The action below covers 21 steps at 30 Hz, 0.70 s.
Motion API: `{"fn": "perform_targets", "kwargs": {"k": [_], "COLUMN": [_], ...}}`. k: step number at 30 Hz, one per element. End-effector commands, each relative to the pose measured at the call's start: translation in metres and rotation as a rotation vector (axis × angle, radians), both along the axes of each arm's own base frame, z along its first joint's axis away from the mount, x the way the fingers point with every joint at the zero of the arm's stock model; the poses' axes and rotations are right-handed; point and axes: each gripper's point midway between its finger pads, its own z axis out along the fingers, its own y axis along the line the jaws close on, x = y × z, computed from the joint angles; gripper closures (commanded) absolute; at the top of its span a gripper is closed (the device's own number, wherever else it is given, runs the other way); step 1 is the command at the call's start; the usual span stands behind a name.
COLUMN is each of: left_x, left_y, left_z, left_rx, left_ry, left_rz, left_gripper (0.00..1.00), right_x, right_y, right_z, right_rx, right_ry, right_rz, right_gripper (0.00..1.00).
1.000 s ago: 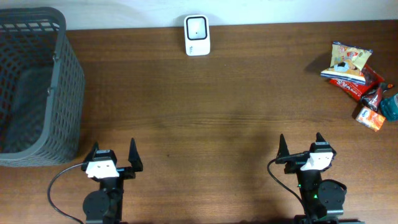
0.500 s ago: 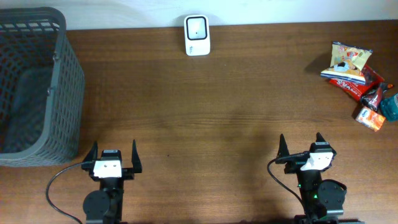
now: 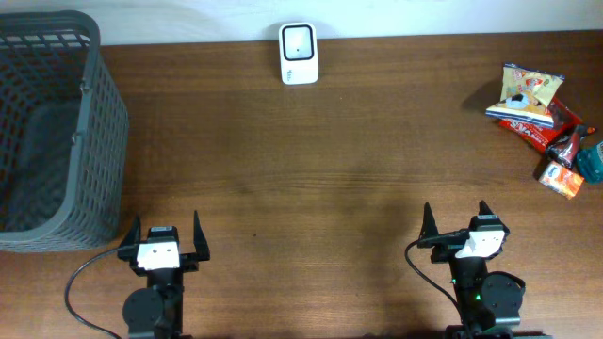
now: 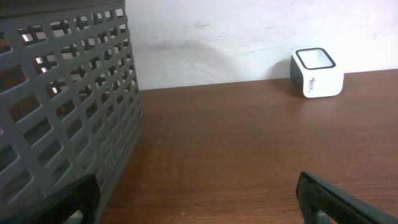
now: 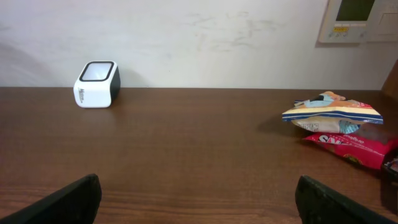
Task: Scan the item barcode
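I see both arms sitting at the near edge of the table (image 3: 311,179). The left gripper (image 3: 164,226) has its fingers spread wide with nothing between them. The right gripper (image 3: 454,211) is likewise wide and empty.

The items lie in a small pile at the far right, well apart from both grippers. A yellow bag (image 3: 528,92) lies flat on top, with its long axis roughly left to right. It rests on a red bag (image 3: 537,130) that seems to run diagonally toward the near right, though it is partly covered. An orange box (image 3: 560,179) lies just beside them on the near side.

The scanner (image 3: 299,54) stands at the centre of the far edge, window up and long axis front to back. A grey basket (image 3: 104,141) fills the far left.
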Motion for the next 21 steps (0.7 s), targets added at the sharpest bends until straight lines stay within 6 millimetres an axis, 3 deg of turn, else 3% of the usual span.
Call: {"fn": "perform_targets", "kwargs": {"k": [1,21], "left_x": [0.0,0.0001], "left_y": [-0.0002,-0.0023], "left_z": [-0.0025,-0.0029], "left_rx": [-0.142,-0.075], "left_ry": [-0.013,-0.005], "left_rz": [0.008,-0.01], "left_gripper": [0.01,0.01], "right_x": [0.0001,0.0001], "right_y": [0.0001,0.0002], "right_z": [-0.0033,-0.0033], "right_rx": [0.01,0.01], "right_ry": [0.004,0.004], "right_rz": [-0.003,-0.003], "right_gripper": [0.01,0.01]}}
